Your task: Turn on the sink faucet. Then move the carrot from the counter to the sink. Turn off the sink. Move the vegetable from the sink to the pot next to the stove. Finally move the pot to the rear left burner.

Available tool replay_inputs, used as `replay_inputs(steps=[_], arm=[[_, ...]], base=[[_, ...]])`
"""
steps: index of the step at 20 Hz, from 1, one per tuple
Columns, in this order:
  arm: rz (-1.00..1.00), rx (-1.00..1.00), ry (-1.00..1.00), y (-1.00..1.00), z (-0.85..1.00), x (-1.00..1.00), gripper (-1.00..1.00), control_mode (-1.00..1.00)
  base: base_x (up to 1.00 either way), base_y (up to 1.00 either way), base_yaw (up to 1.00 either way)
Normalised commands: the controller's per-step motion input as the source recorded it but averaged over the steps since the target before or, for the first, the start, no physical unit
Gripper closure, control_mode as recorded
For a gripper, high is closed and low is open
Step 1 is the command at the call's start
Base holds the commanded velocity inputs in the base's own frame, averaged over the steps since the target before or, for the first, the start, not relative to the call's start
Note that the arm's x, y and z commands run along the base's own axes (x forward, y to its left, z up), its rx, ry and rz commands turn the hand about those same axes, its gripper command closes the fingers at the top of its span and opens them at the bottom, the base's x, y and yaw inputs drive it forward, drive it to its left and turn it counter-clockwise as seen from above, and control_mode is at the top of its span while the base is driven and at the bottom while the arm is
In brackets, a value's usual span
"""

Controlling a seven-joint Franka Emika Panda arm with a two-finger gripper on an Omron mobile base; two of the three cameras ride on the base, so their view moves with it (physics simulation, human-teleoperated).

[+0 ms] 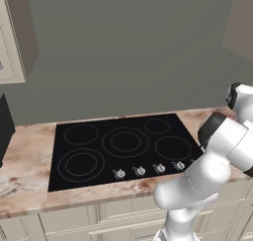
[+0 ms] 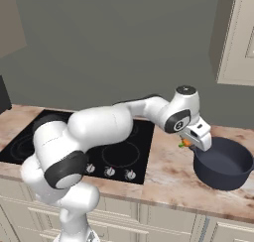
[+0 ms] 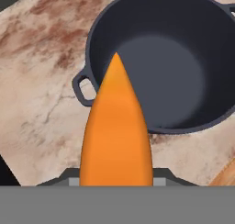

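Note:
My gripper (image 2: 191, 141) is shut on the orange carrot (image 3: 117, 131), which points tip-first away from the hand. In the hand view the carrot's tip hangs over the near left rim of the dark pot (image 3: 151, 62), whose inside holds nothing. In the right base view the pot (image 2: 223, 164) stands on the marble counter (image 2: 168, 179) right of the black stove (image 2: 119, 154), and the carrot (image 2: 186, 143) shows as a small orange spot at the pot's left edge. The rear left burner (image 1: 81, 134) is bare.
A row of knobs (image 1: 148, 170) runs along the stove's front edge. One pot handle (image 3: 81, 87) sticks out toward the stove side. Wall cabinets hang at the upper left (image 1: 12, 37) and upper right (image 2: 238, 37). A dark object (image 1: 5, 129) stands at the counter's left end.

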Motion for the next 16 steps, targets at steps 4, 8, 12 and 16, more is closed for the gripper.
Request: replay_inputs(steps=[4, 8, 12, 16], arm=[[-0.10, 0.00, 0.00, -0.61, -0.13, -0.01, 1.00, -1.00], [-0.07, 0.00, 0.00, -0.42, -0.01, 0.00, 1.00, -1.00], [-0.04, 0.00, -0.02, -0.29, -0.15, 0.01, 1.00, -1.00], [-0.05, 0.00, 0.00, -0.22, -0.19, 0.00, 1.00, -1.00]], base=[[0.00, 0.00, 0.00], [0.00, 0.00, 0.00], [0.00, 0.00, 0.00], [0.00, 0.00, 0.00]])
